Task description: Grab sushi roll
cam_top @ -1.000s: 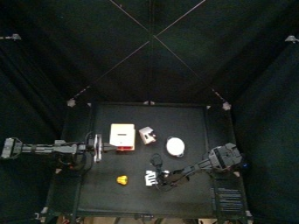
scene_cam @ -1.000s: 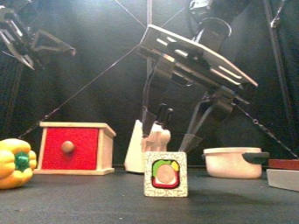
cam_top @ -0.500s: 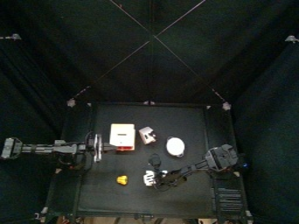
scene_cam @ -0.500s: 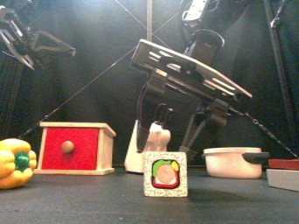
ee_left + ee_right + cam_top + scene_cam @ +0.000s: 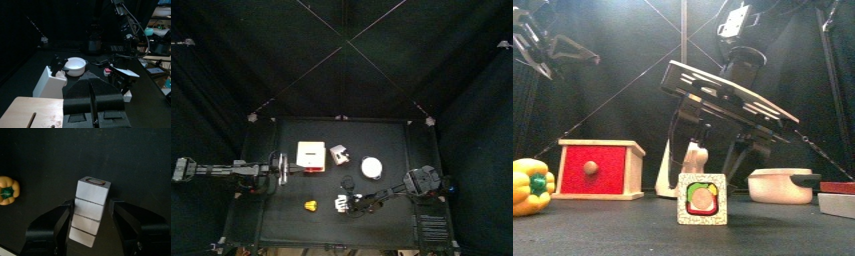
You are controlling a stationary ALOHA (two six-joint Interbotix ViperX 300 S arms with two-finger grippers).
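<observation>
From the front edge of the tabletop (image 5: pixel 593 238), the sushi roll (image 5: pixel 703 198) lies nearest, on its long side, showing a speckled white rim and a pink and white filling. From above it is the small white piece (image 5: pixel 342 203) near the front, a little right of the yellow pepper (image 5: pixel 311 205). The right end effector (image 5: pixel 353 203) reaches in low from the right; its jaws stand open, one on each side of the roll, and the right wrist camera shows the roll (image 5: pixel 90 217) as a pale block in the gap between them, though I cannot tell whether they touch it yet. The pepper (image 5: pixel 529 186) sits at the far left of the front.

Behind these stand a red box with a pale top and a round knob (image 5: pixel 601 169), a chunky white and grey thing (image 5: pixel 684 165) just to its right, and a white bowl (image 5: pixel 782 185) further right.

The left end effector (image 5: pixel 93 106) hovers over the pale box top at the left, jaws closed together, holding nothing.
</observation>
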